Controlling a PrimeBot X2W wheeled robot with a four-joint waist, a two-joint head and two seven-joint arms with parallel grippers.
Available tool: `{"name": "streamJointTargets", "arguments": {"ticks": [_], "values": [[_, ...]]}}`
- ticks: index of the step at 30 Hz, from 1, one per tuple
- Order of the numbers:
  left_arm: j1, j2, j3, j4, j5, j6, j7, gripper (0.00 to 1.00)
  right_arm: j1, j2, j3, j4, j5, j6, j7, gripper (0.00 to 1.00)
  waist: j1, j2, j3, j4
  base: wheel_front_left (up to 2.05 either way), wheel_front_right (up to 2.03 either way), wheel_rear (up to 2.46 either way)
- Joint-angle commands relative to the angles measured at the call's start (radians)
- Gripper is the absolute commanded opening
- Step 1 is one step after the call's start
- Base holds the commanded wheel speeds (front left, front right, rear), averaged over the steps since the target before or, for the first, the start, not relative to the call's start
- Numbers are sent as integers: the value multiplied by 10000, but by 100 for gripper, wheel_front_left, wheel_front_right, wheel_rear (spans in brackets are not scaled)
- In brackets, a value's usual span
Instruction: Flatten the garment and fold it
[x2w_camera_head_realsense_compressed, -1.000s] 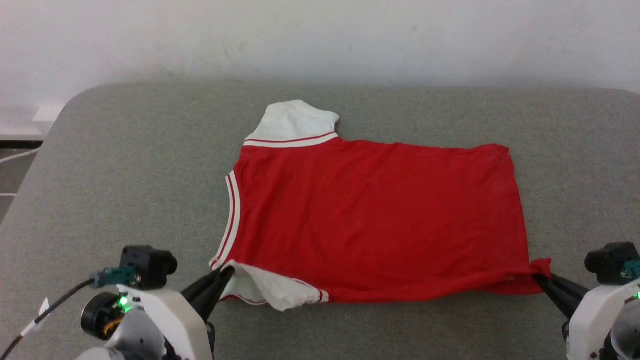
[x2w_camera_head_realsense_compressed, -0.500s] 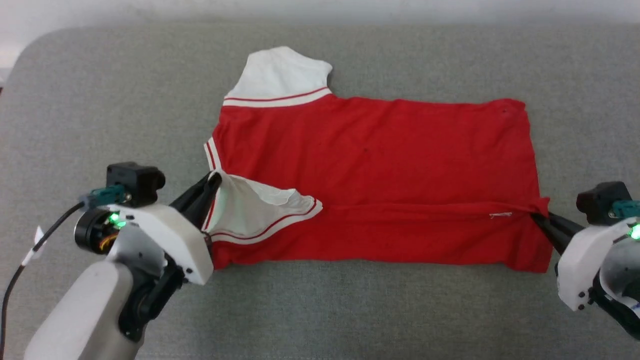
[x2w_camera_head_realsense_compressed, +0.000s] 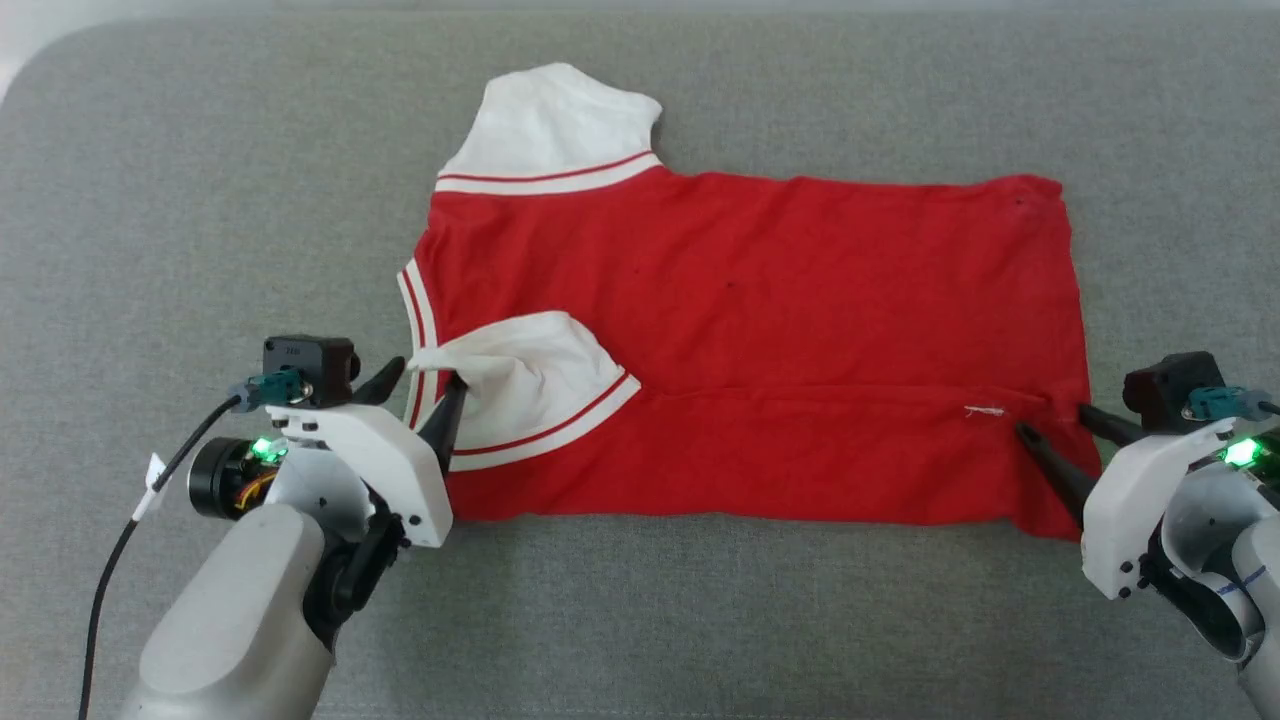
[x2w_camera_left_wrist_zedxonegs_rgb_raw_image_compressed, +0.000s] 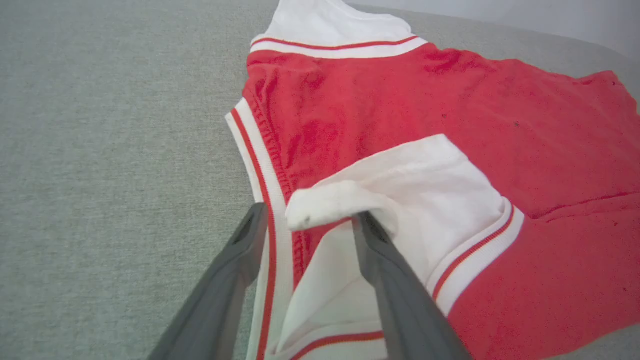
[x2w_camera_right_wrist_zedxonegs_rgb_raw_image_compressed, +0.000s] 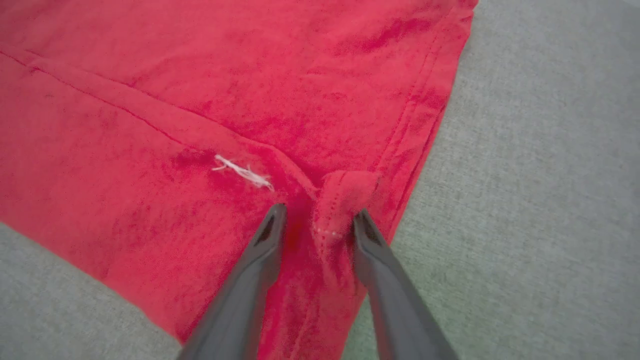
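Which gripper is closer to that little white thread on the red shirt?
Right. The right gripper sits beside the white thread; the left gripper is across the garment, at the folded white sleeve.

I am seeing a grey, cloth-covered tabletop (x2w_camera_head_realsense_compressed: 800, 620) stretching across my view, its far edge running along a pale wall (x2w_camera_left_wrist_zedxonegs_rgb_raw_image_compressed: 550, 20).

Red garment (x2w_camera_head_realsense_compressed: 760, 320), white striped-trim sleeves, spread flat, near edge folded over, on grey surface (x2w_camera_head_realsense_compressed: 200, 200)
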Motion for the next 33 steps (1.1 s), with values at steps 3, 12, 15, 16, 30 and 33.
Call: {"name": "streamJointTargets", "arguments": {"ticks": [3,12,15,16,30,33], "values": [[-15,-226,98,277,-96,177,-255,100,2,188,-189,294,236,-21,-221,100,0,-1,-514,88,0,0,0],[1744,-743,846,-711,-958,1160,-879,100,1083,808,-1411,-5,-588,-21,-402,100,0,-1,-1402,111,0,0,0],[2419,-531,724,-1244,-871,1624,-466,100,1677,1260,-2246,-604,-1012,-21,-222,100,0,-1,-1529,68,0,0,0],[2618,-421,631,-1413,-801,1777,-247,100,1882,1454,-2541,-869,-1141,-21,-144,100,0,-1,-1552,49,0,0,0],[3274,-118,665,-2075,-607,3102,559,100,3662,3627,-4555,-4504,-2743,-21,1390,100,0,-1,-704,-488,0,0,0],[3150,-169,654,-1746,-623,3071,531,100,3705,3688,-4709,-4801,-2897,-21,1547,100,0,-1,-463,-583,0,0,0]]}}
